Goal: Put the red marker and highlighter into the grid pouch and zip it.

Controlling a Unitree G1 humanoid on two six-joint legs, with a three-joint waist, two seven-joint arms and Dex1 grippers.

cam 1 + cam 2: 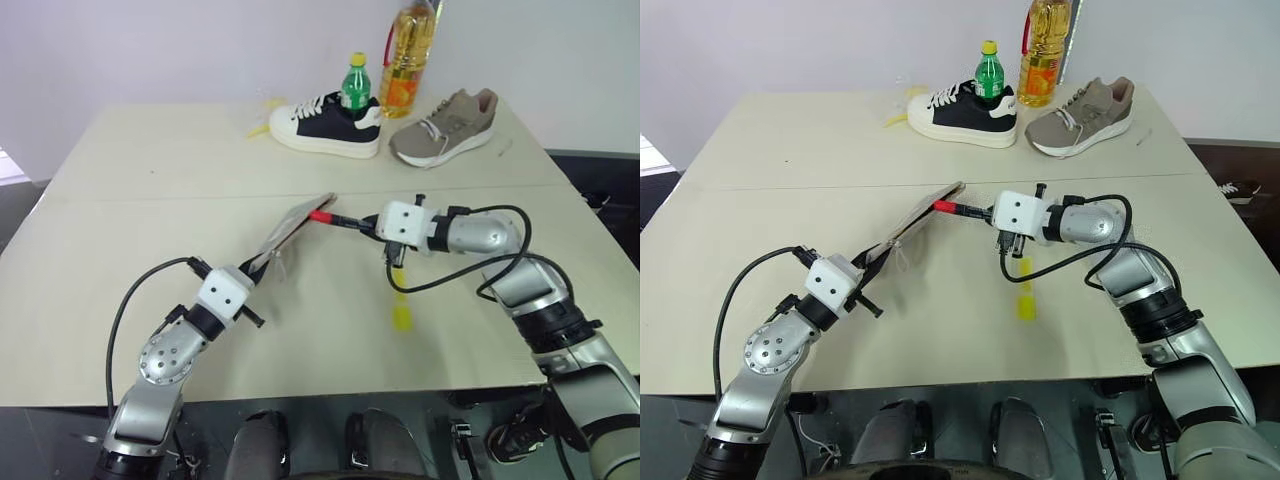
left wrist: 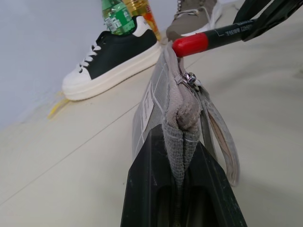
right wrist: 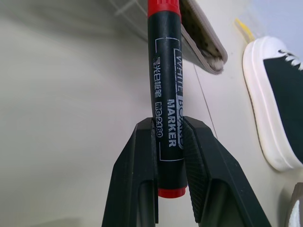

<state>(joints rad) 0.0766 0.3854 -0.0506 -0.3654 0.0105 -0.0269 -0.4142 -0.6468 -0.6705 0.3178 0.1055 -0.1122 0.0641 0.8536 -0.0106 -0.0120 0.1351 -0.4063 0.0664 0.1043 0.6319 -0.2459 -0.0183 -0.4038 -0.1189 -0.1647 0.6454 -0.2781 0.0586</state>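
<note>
Beige table (image 1: 150, 300) with highlighter (image 1: 401, 305), two sneakers (image 1: 325, 125), bottles (image 1: 410, 55).

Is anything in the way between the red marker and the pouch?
Nothing visible. The right gripper holds the marker with its red cap right at the pouch's raised end, which the left gripper holds up.

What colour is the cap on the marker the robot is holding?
Red, on the red marker with a black barrel; the left wrist view shows the cap best.
</note>
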